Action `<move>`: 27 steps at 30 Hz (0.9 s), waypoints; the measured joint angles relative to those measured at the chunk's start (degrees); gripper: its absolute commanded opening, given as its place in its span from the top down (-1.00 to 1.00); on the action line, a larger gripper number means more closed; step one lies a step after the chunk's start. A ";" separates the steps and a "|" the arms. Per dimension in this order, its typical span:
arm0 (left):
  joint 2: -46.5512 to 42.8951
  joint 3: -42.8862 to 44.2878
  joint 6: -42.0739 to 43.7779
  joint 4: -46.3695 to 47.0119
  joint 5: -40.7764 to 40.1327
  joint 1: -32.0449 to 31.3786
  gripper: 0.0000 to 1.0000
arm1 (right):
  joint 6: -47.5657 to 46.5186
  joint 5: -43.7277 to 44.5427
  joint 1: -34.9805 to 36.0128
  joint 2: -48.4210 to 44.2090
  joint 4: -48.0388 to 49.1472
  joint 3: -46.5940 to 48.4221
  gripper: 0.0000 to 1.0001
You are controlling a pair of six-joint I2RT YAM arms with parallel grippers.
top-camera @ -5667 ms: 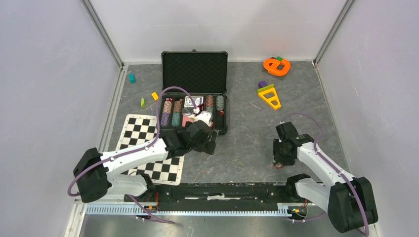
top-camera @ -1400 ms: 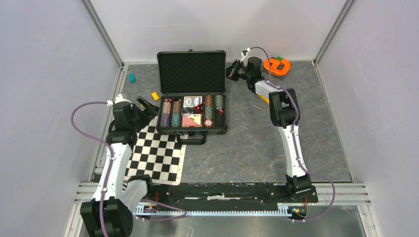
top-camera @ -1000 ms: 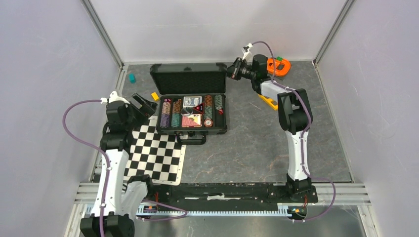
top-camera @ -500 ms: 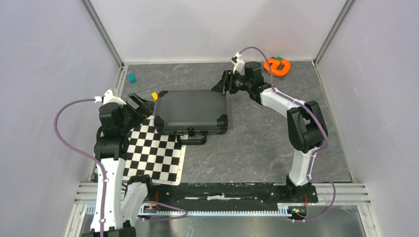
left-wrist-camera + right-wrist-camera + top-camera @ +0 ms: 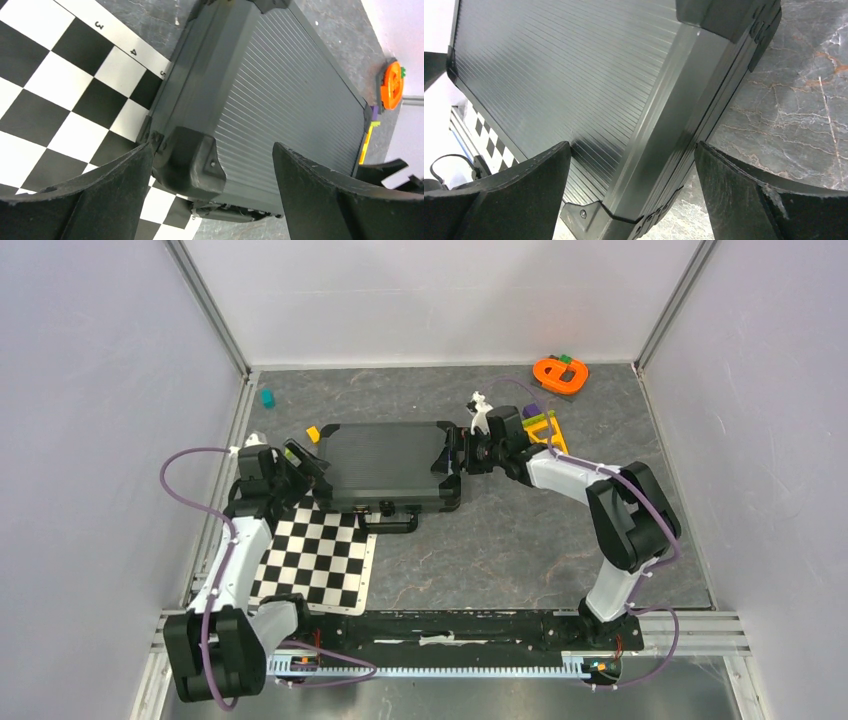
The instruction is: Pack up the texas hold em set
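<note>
The texas hold em set's black briefcase [image 5: 385, 462] lies with its ribbed lid [image 5: 285, 95] shut, handle [image 5: 390, 526] toward the arms. Chips, cards and dice are hidden inside. My left gripper [image 5: 306, 464] is open at the case's left end. In the left wrist view its fingers [image 5: 105, 195] straddle the near-left corner cap [image 5: 192, 160] without touching. My right gripper [image 5: 453, 451] is open at the case's right end. Its fingers [image 5: 749, 195] stand either side of the right side wall [image 5: 674, 130], one over the lid [image 5: 549, 65], one over the floor.
The black-white checkered mat [image 5: 312, 558] lies under the case's near-left corner. An orange toy [image 5: 560, 373] and a yellow toy [image 5: 548, 432] lie back right. A teal block [image 5: 267, 398] and a small yellow block [image 5: 313, 433] sit back left. Walls enclose three sides.
The lid went from upright to shut over the chips. My right gripper let go, opened and moved to the case's right end. My left gripper moved in to the left corner.
</note>
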 measured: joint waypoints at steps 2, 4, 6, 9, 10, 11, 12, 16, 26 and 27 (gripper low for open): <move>1.84 -0.50 -0.63 1.95 -1.05 0.02 -0.82 | 1.51 -0.72 0.07 -0.50 2.64 -2.08 -0.92; 3.58 -0.55 -0.87 3.85 -1.90 0.07 -0.75 | 3.02 -1.44 -0.02 -0.68 5.46 -3.87 -0.88; 5.90 -0.55 -0.92 5.97 -2.21 0.11 -0.64 | 4.09 -1.99 -0.28 -0.68 7.45 -4.98 -0.86; 9.60 -1.18 -1.14 9.49 -1.05 0.11 -0.53 | 4.68 -2.14 -0.35 -0.94 8.76 -5.86 -0.79; 10.80 -1.92 -1.22 11.08 -0.15 0.11 -0.49 | 4.87 -2.14 -0.35 -1.09 9.16 -6.21 -0.77; 12.28 -2.93 -2.12 13.62 1.79 0.11 -0.46 | 5.09 -2.10 -0.37 -1.25 9.38 -6.45 -0.71; 12.79 -3.06 -2.21 14.56 2.49 0.26 -0.45 | 5.38 -1.99 -0.44 -1.49 9.75 -6.84 -0.68; 15.67 -3.04 -2.10 18.88 5.20 0.39 -0.44 | 6.95 -2.05 -1.25 -3.61 11.61 -9.99 -0.50; 30.42 7.61 3.52 26.10 5.92 -7.87 -0.42 | 9.97 -2.10 -3.61 -12.48 14.34 -20.35 -0.26; 32.52 9.46 4.48 26.95 6.38 -8.81 -0.41 | 10.47 -1.42 -3.65 -13.84 14.45 -21.68 -0.26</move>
